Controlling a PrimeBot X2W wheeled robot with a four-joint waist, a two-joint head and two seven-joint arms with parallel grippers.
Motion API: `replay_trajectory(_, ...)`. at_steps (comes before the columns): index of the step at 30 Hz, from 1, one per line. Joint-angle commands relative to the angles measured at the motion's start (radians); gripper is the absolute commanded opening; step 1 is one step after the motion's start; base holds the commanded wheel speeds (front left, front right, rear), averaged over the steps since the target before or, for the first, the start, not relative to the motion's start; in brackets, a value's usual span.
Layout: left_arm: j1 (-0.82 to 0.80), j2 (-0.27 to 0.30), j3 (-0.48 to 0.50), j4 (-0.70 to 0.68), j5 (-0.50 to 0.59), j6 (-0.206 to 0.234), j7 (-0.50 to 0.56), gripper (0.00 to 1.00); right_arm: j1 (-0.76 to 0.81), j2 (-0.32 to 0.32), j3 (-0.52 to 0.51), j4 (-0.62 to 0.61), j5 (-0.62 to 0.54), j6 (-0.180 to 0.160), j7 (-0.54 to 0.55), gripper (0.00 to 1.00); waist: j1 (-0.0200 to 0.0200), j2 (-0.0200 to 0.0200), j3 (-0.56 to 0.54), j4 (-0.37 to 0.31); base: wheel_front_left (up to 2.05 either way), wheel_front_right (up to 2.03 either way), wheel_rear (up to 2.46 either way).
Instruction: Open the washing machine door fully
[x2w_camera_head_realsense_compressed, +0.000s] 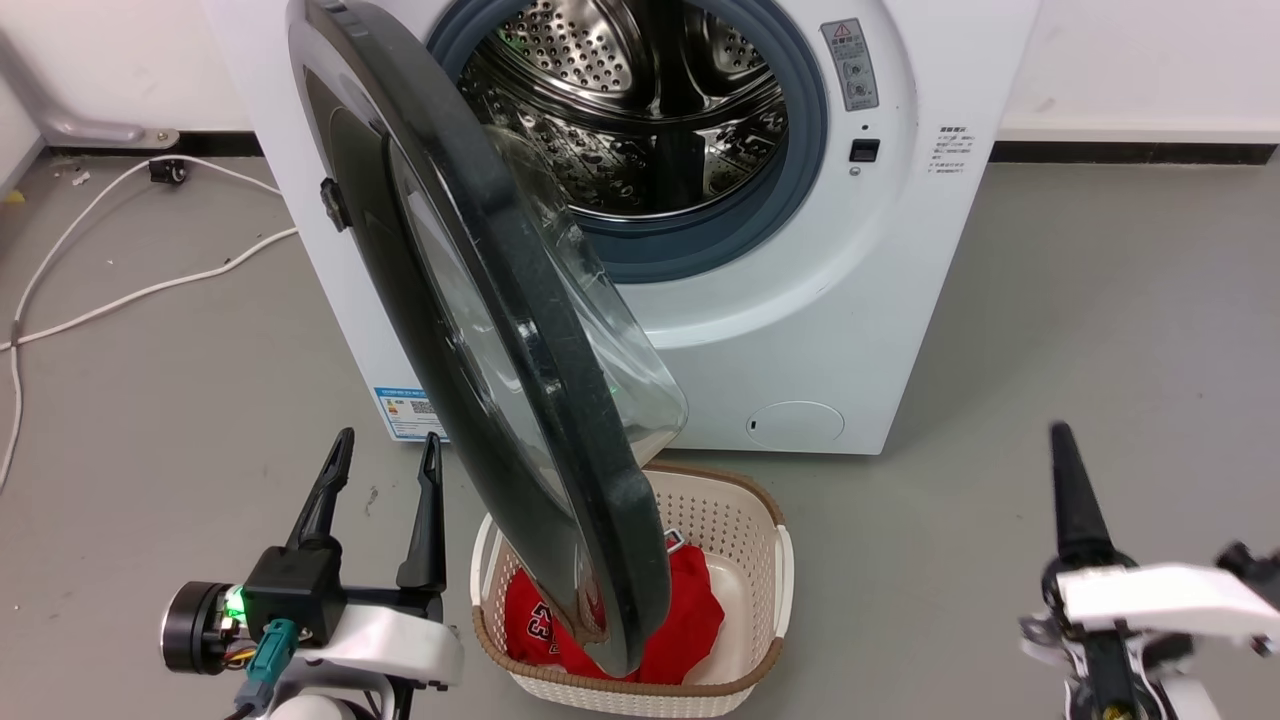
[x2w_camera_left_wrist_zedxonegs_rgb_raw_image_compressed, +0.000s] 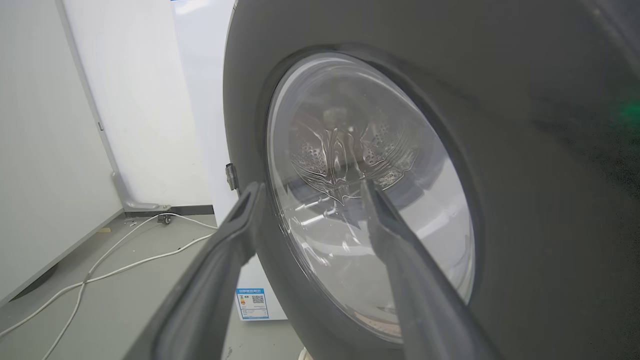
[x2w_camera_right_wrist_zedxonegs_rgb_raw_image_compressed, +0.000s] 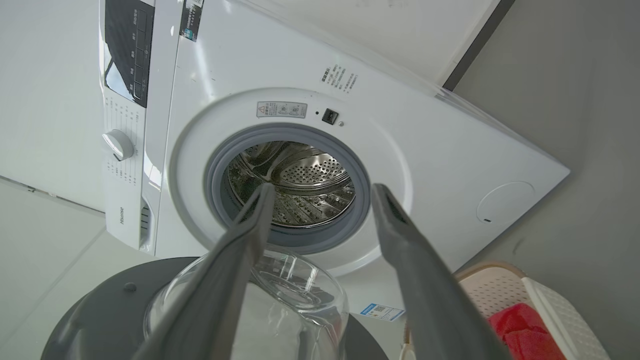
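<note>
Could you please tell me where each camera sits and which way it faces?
Head view: on the head, facing forward and down at the washer, open door and basket; left claw lower left, right claw lower right.
Left wrist view: on the left wrist, facing the door's outer face, between its own fingers.
Right wrist view: on the right wrist, facing the drum over the door, between its own fingers.
Shared: the door, in all three.
</note>
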Motion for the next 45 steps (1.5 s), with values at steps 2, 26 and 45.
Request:
replay_trajectory(2,0.016,0.002,0.004,-0.003,-0.002,0.005,-0.002,1.0,0.047,-0.014,-0.035,-0.024,-0.129,0.0,-0.051,1.0,0.0001,-0.0001,-0.001,-0.004,0.0,0.0,0.0)
replay_trajectory(26,0.001,0.0,0.02,-0.012,0.01,0.001,-0.002,1.0,0.241,0.036,-0.148,-0.432,-1.157,0.0,-0.063,1.0,0.0001,-0.0001,0.009,-0.02,0.0,0.0,0.0)
replay_trajectory(45,-0.001,0.0,0.015,-0.034,0.015,-0.006,-0.002,0.11,0.212,0.036,-0.144,-0.35,-1.116,0.0,-0.073,1.0,0.0001,-0.0001,0.013,-0.024,0.0,0.0,0.0)
